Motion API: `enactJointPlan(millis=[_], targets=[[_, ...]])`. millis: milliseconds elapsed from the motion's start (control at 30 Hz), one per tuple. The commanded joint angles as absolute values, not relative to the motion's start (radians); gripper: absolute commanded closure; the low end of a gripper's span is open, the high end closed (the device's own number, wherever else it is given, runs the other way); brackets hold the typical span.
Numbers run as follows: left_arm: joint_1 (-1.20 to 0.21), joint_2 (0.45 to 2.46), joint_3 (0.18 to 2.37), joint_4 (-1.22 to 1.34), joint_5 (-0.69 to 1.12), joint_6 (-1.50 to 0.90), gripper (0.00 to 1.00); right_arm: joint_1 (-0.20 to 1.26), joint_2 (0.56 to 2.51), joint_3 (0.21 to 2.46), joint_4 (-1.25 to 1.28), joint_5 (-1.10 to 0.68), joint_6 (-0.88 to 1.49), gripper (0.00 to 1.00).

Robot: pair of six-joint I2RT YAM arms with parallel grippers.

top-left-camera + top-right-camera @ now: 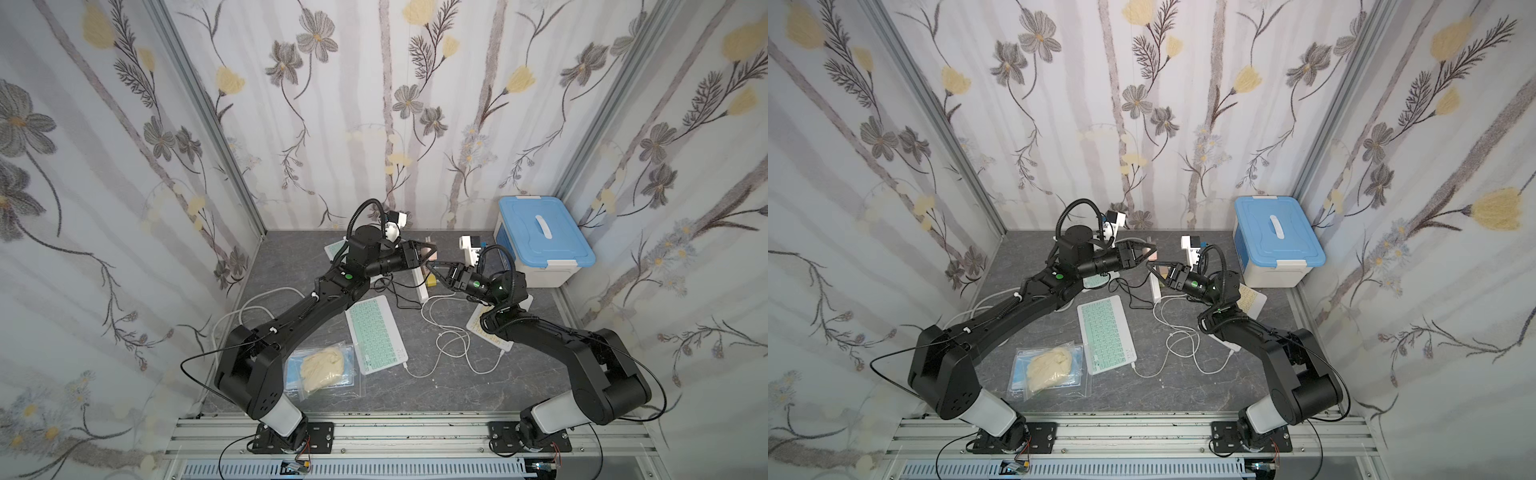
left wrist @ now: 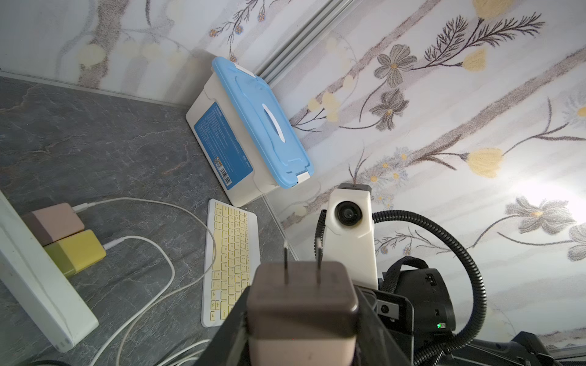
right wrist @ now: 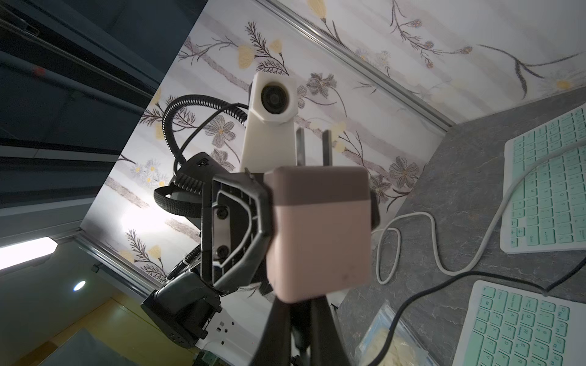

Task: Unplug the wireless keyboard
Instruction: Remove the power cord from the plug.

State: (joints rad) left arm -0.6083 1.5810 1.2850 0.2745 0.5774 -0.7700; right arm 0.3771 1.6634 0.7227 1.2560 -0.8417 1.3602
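A pink and brown charger plug (image 1: pixel 428 252) (image 2: pixel 301 301) (image 3: pixel 320 237), prongs bare, hangs above the white power strip (image 1: pixel 420 286) (image 2: pixel 35 285) with my left gripper (image 1: pixel 432 250) (image 2: pixel 301 310) shut on it. My right gripper (image 1: pixel 432 264) (image 3: pixel 299 304) is shut, its tips against the plug's pale end; anything pinched between them is hidden. A mint keyboard (image 1: pixel 376 334) (image 1: pixel 1106 334) lies mid-table with a white cable (image 1: pixel 415 372) in its near corner. A second mint keyboard (image 1: pixel 334 249) sits half hidden behind my left arm, a black cable (image 3: pixel 459 286) running from it.
A yellow keyboard (image 2: pixel 231 256) lies partly under my right arm. Pink (image 2: pixel 54 221) and yellow-green (image 2: pixel 76 253) plugs sit in the strip with white cables. A blue-lidded box (image 1: pixel 540 241) stands back right. A plastic bag (image 1: pixel 324 368) lies front left. Cable loops (image 1: pixel 453 345) cover the middle.
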Motion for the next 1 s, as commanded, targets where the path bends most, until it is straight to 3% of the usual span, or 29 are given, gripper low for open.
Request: enactJointPlan(millis=[0,967], targets=[[-0.603,1.575,1.275,0.373,0.569,-0.803,1.0,0.383,1.669,0.729,1.276,-0.84,1.341,1.0],[-0.554,1.601,1.298,0.443,0.653,-0.879,1.0,0.405,1.722,0.804,1.317,-0.976,1.291,1.0]])
